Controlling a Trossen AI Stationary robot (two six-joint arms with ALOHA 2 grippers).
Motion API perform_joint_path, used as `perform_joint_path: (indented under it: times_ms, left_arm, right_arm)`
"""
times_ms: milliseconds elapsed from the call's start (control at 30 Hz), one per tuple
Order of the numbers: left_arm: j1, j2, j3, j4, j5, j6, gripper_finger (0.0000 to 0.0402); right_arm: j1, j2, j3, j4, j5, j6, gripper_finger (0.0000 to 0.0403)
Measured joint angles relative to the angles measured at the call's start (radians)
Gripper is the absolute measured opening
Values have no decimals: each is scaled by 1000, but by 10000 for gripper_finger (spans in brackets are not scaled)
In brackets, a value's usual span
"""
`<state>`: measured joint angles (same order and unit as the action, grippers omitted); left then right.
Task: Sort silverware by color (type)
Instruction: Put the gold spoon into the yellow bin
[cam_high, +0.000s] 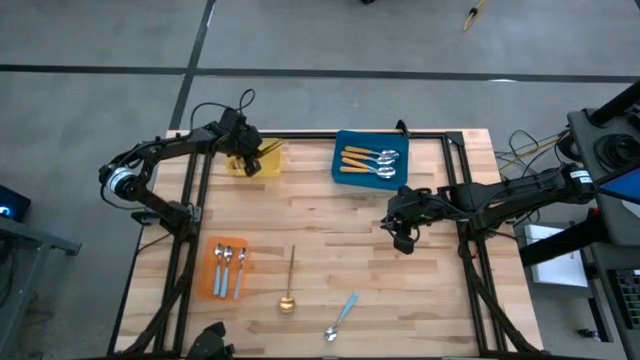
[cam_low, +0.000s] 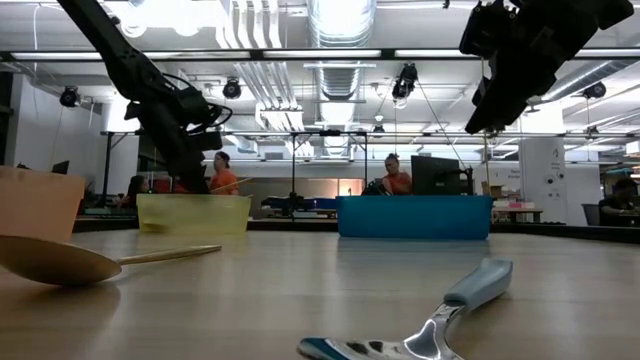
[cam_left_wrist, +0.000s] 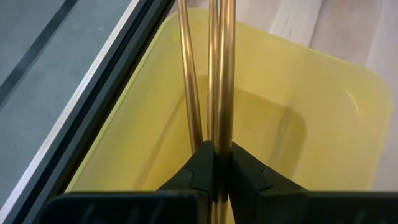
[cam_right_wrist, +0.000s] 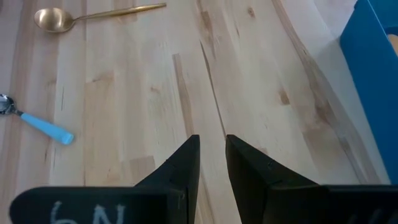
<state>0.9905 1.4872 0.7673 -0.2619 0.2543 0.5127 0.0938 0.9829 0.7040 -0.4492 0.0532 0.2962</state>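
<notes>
Over the tabletop's far left corner the left gripper (cam_left_wrist: 214, 163) pinches gold spoons (cam_left_wrist: 217, 68) above the yellow tray (cam_high: 270, 158) (presumably their bin), while the right gripper (cam_right_wrist: 212, 155) hovers mid-table, jaws narrowly parted, empty.

Left gripper (cam_left_wrist: 214, 163) fingers (cam_left_wrist: 249, 171) clamped on gold spoon handles (cam_left_wrist: 222, 74) — over yellow tray (cam_left_wrist: 323, 93).

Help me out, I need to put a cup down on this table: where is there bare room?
Bare wood lies between the orange tray and yellow tray, and along the right edge below the right gripper. It is also bare between the gold spoon and blue-handled spoon.
</notes>
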Motion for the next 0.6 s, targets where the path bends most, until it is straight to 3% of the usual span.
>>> perform_joint_path:
  times_ms: [600]
  left_arm:
    - [0,0,-5,0,0,-25,17]
  right_arm:
    - [0,0,0,14,0,0,68]
